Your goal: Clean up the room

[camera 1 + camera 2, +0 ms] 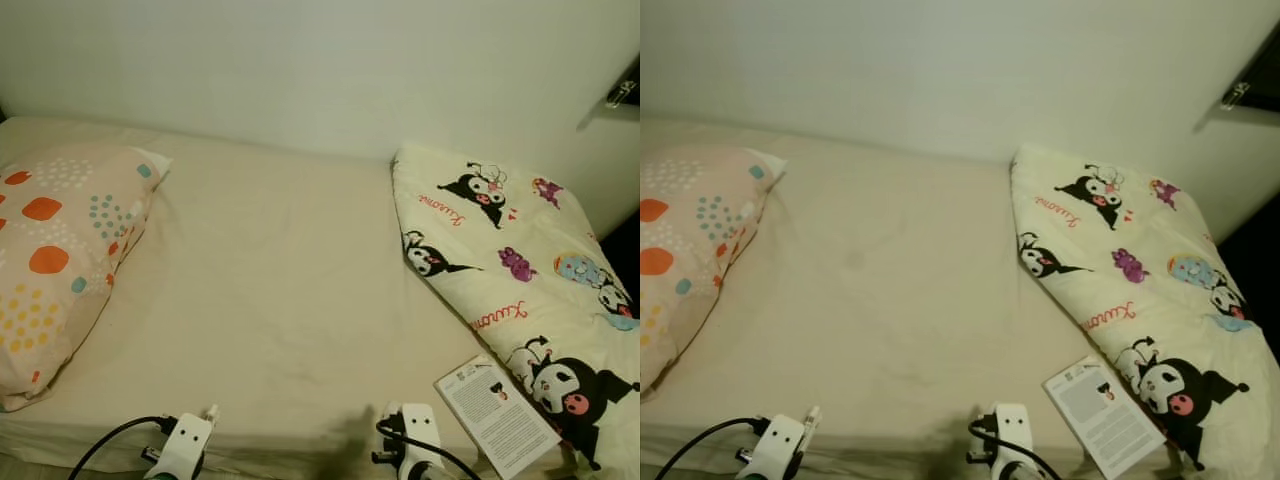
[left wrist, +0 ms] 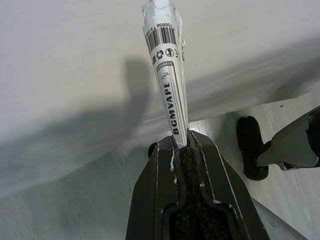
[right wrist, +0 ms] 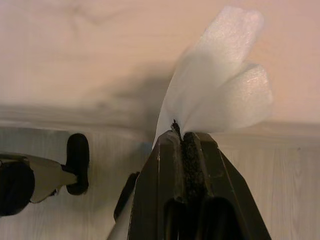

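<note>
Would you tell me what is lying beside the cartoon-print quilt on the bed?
A printed leaflet rests on the sheet beside the quilt. Whatever lies beneath the quilt is covered.

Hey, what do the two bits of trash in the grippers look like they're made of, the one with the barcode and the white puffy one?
The wrapper in the left gripper looks like thin printed card or paper: matte white, creased, with a barcode and lettering. The white piece in the right gripper looks like soft foam sheet, probably packing foam: translucent, fine-grained, folded into rounded lobes.
</note>
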Motion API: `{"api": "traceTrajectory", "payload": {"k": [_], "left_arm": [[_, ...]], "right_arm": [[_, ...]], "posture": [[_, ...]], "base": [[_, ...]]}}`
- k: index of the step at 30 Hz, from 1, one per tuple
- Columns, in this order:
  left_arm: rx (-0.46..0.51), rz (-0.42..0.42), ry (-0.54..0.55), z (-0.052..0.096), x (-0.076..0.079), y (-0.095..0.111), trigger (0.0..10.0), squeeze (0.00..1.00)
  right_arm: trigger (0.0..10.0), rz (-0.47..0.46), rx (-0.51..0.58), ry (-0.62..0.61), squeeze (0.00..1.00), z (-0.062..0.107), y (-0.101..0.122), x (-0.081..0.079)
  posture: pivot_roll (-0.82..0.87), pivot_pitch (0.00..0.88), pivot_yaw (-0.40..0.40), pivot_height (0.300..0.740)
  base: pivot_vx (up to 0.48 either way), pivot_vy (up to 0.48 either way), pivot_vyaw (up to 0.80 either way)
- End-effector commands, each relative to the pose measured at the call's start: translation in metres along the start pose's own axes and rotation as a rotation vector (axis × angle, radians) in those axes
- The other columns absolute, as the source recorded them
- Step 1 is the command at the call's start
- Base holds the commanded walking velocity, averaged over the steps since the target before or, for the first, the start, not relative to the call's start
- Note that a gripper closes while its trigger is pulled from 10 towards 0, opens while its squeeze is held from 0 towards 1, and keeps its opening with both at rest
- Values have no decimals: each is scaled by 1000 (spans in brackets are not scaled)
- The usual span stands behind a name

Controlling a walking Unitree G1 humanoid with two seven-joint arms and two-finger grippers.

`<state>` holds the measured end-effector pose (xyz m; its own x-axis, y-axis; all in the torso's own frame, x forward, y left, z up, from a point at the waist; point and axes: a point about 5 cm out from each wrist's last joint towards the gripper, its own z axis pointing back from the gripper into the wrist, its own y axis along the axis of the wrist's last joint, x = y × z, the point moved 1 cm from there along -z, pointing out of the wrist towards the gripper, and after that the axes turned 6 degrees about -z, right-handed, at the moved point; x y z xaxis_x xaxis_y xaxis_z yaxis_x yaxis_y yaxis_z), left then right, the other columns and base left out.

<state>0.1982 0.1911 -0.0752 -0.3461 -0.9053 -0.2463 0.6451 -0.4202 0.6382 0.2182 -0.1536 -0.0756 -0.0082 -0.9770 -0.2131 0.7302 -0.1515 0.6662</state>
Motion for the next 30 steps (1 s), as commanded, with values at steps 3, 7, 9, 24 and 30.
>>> {"api": "traceTrajectory", "payload": {"k": [3,7,9,24,30], "left_arm": [[13,-7,-20,-2,7,2,10000,0],[19,-15,-22,-3,8,3,10000,0],[21,-18,-22,-4,8,3,10000,0],[30,-34,-27,-5,9,3,10000,0],[34,-36,-29,-5,10,4,10000,0]], "right_arm": [[10000,7,-7,0,0,0,-3,0],[10000,19,-7,8,0,0,-2,-2],[10000,20,-7,8,0,0,-2,-2],[10000,28,-11,-2,0,1,-4,2],[10000,20,11,9,0,0,0,0]], "posture": [[145,0,-73,740],[145,0,-73,740],[145,0,-73,740],[139,0,-72,740],[138,0,-72,740]], "base": [[-277,0,0],[-281,0,0],[-285,0,0],[-377,0,0],[-391,0,0]]}}
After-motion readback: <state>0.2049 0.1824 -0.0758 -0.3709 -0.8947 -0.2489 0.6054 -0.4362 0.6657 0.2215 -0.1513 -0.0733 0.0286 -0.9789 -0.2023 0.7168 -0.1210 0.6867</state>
